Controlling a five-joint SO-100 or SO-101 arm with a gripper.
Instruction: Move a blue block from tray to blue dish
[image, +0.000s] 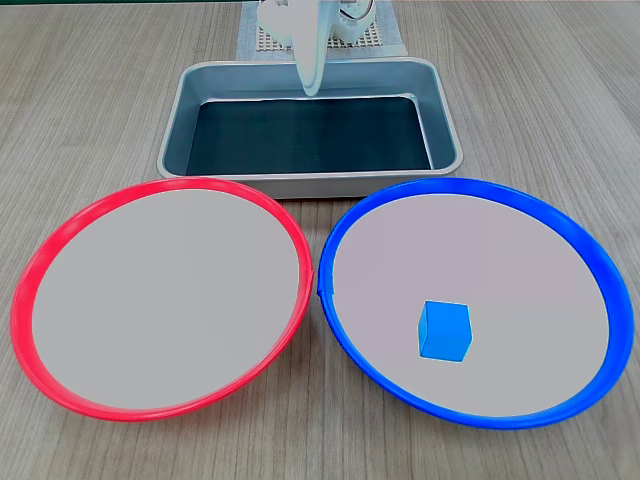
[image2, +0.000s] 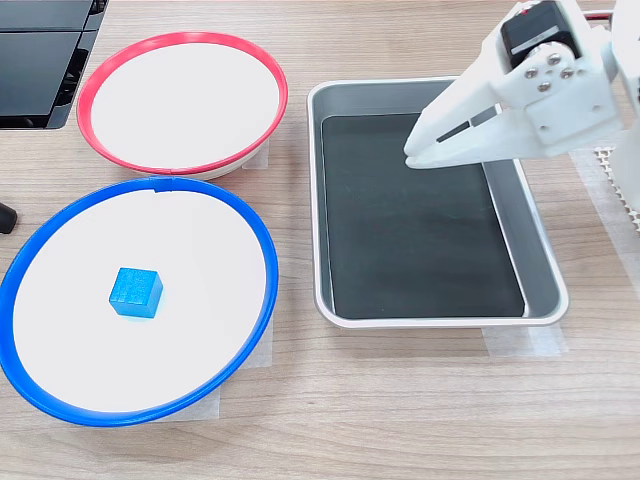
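While empty, pincer (image2: 415, 152) hangs closed above tray (image2: 335, 200).

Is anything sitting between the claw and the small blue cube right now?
Nothing visible does. The white claw hangs over the silver metal tray, whose dark bottom holds nothing. The small bright blue cube already lies in the blue-rimmed round dish, with only the tray's rim and bare wooden table between them.

Wood-grain table (image: 90, 110): tray (image: 190, 110), blue dish (image: 590, 260), red dish (image: 30, 290).

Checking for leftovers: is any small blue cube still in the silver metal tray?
No: the silver metal tray is bare; the small blue cube sits in the blue-rimmed dish.
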